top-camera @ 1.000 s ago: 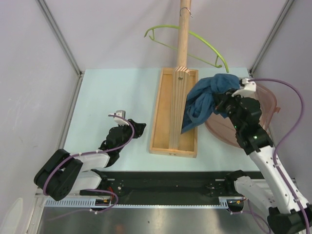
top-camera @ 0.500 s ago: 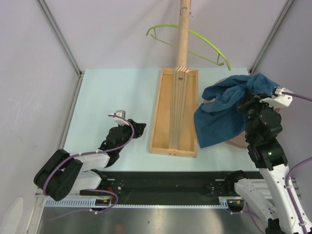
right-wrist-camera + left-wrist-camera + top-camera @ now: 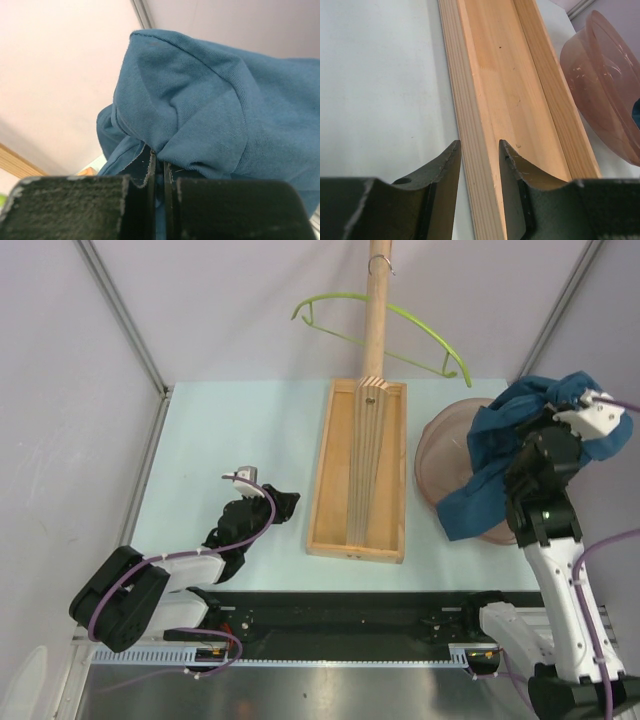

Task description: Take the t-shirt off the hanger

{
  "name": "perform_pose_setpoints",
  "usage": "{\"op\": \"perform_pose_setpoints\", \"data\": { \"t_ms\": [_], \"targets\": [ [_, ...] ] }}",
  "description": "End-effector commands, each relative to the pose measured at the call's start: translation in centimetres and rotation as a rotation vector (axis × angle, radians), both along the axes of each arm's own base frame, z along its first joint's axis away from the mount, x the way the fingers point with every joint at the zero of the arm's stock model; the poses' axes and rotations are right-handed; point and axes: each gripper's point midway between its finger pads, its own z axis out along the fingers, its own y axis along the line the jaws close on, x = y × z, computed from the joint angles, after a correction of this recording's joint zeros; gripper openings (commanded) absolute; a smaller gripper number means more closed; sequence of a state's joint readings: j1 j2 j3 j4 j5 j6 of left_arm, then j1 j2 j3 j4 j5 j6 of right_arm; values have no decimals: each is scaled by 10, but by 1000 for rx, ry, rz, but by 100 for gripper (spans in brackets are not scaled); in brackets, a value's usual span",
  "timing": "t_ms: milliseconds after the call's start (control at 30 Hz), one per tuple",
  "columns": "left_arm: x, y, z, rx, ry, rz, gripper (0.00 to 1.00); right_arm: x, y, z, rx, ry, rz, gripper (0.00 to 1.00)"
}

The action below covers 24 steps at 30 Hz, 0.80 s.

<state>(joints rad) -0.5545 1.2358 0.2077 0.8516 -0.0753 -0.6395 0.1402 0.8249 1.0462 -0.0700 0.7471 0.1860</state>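
Observation:
The dark teal-blue t-shirt (image 3: 500, 455) hangs bunched from my right gripper (image 3: 548, 418), held up over the pink bowl (image 3: 440, 455) at the right. In the right wrist view the jaws are shut on a fold of the t-shirt (image 3: 210, 115), my right gripper (image 3: 159, 172) pinching the cloth. The lime-green hanger (image 3: 420, 335) hangs bare on the wooden pole (image 3: 376, 310) at the back, clear of the shirt. My left gripper (image 3: 285, 502) hovers low over the table left of the wooden tray (image 3: 340, 490); its jaws (image 3: 480, 150) stand slightly apart with nothing between them, facing the tray's edge (image 3: 470, 125).
The wooden tray base of the pole stand lies in the middle of the pale table (image 3: 230, 440). The pink bowl also shows at the right of the left wrist view (image 3: 605, 85). Grey walls with metal frame posts (image 3: 120, 310) close in the back and sides.
My right gripper has carried the t-shirt from over the tray's right edge to the right and up, over the pink bowl. The hanger swayed slightly. The left arm has not moved.

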Motion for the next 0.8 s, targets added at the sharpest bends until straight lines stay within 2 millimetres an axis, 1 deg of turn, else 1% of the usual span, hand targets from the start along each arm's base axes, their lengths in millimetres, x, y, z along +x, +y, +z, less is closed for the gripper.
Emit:
{"op": "perform_pose_setpoints", "data": {
  "t_ms": [0,33,67,133,167,200,233,300,333,367,400,433,467,500,533,600,633,700,733,767],
  "targets": [
    [-2,-4,13,-37,-37,-13,41,35,9,34,85,-83,58,0],
    [-2,-4,12,-36,-36,-13,41,40,10,30,94,-76,62,0],
    [-2,-4,14,-39,-40,-13,41,49,11,21,100,-53,65,0],
    [-2,-4,14,-39,-40,-12,41,55,8,1,144,-21,33,1],
    [-2,-3,13,-38,-39,-10,41,58,4,-18,157,31,8,1],
    [-2,-3,14,-38,-40,-9,41,62,2,-41,179,82,-15,1],
    [-3,-3,15,-41,-42,-10,41,63,-1,-55,264,72,-45,1],
    [-4,-2,15,-40,-43,-10,41,57,-1,-111,320,223,-85,0],
    [-4,-2,14,-39,-42,-9,41,50,1,-135,360,281,-97,5],
    [-4,-2,15,-40,-43,-10,41,47,3,-152,365,324,-96,11],
    [-5,-2,16,-42,-47,-10,41,43,5,-163,366,347,-86,23],
    [-5,-1,16,-42,-47,-10,41,38,8,-183,349,404,-68,39],
    [-5,-1,17,-44,-49,-10,41,35,8,-188,347,419,-63,44],
    [-6,-1,16,-43,-48,-10,41,32,9,-192,345,434,-59,52],
    [-6,-1,17,-45,-51,-12,41,26,9,-193,341,461,-60,68],
    [-6,-1,17,-44,-51,-12,41,20,9,-188,332,479,-54,77],
    [-6,-1,17,-45,-51,-12,41,17,12,-179,332,473,-33,87],
    [-5,-1,17,-40,-48,-12,41,15,19,-170,319,475,10,90],
    [-5,-1,17,-39,-49,-12,41,15,29,-169,325,489,67,92],
    [-5,-1,17,-38,-51,-13,41,16,37,-163,319,494,113,94]
  ]
}}
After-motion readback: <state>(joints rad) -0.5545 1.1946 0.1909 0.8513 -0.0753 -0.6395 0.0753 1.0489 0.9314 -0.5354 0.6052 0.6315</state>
